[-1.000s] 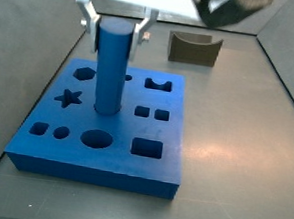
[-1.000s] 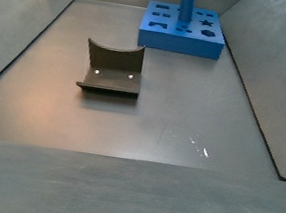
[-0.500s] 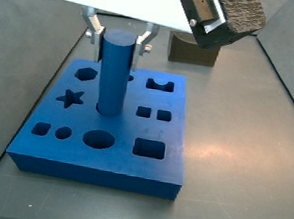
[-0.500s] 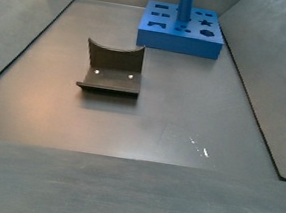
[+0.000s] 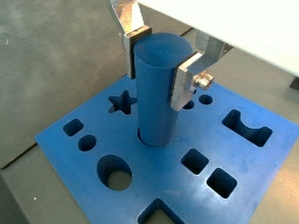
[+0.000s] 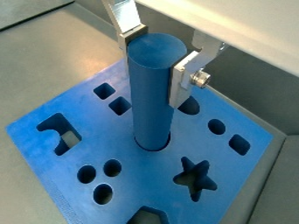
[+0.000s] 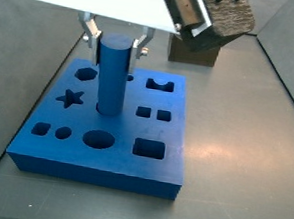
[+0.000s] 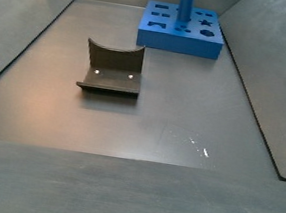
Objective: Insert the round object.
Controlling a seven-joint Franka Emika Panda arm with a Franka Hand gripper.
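Observation:
The round object [image 7: 112, 72], a tall smooth blue cylinder, stands upright with its lower end inside a hole in the middle of the flat blue block [image 7: 95, 171]. My gripper [image 7: 116, 43] is above the block, shut on the cylinder's upper end, one silver finger on each side. Both wrist views show the cylinder [image 5: 158, 87] [image 6: 152, 87] between the pads of the gripper [image 5: 162, 57] [image 6: 159, 54], over the block [image 5: 176, 188] [image 6: 128, 188]. In a side view the cylinder [image 8: 186, 4] rises from the block [image 8: 180, 43] at the far end.
The block has star, square, notched and round holes, including an empty large round hole [image 7: 96, 139] near its front. A dark grey notched block [image 7: 194, 49] [image 8: 111, 68] lies on the grey floor apart from it. Grey walls enclose the floor.
My gripper and the cylinder have moved straight down together; the cylinder sits lower in the block's hole than a second ago.

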